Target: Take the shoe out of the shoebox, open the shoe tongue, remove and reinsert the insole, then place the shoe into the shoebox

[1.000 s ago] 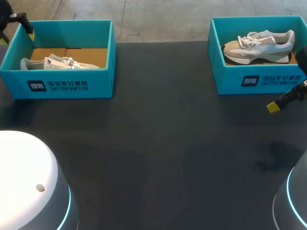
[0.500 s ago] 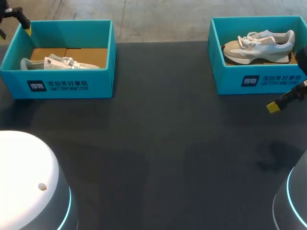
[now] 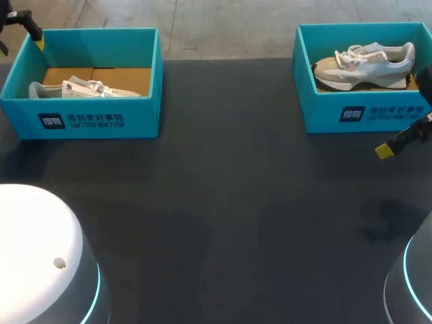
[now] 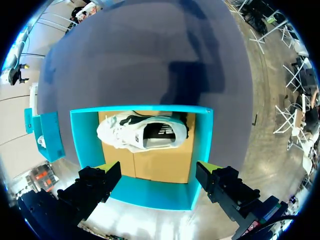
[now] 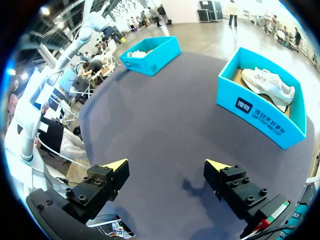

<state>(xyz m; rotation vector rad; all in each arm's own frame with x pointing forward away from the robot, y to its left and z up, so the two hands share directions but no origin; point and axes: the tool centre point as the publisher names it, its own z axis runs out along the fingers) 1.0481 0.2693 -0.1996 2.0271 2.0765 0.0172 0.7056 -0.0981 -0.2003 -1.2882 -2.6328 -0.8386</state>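
A teal left shoebox (image 3: 101, 120) and a teal right shoebox (image 3: 324, 111) are sitting at the far corners of the dark table (image 3: 223, 216). A white sneaker (image 3: 84, 88) is lying in the left one, and a beige-and-white sneaker (image 3: 364, 64) is sitting upright in the right one. The left gripper (image 3: 35, 34) is hovering at the left shoebox's far left corner. The right gripper (image 3: 388, 150) is hanging just in front of the right shoebox.

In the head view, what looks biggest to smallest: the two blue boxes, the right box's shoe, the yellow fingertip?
1. left shoebox and right shoebox: they look alike, so a tie (the view's edge cuts the right one).
2. shoe in the right one.
3. yellow fingertip.
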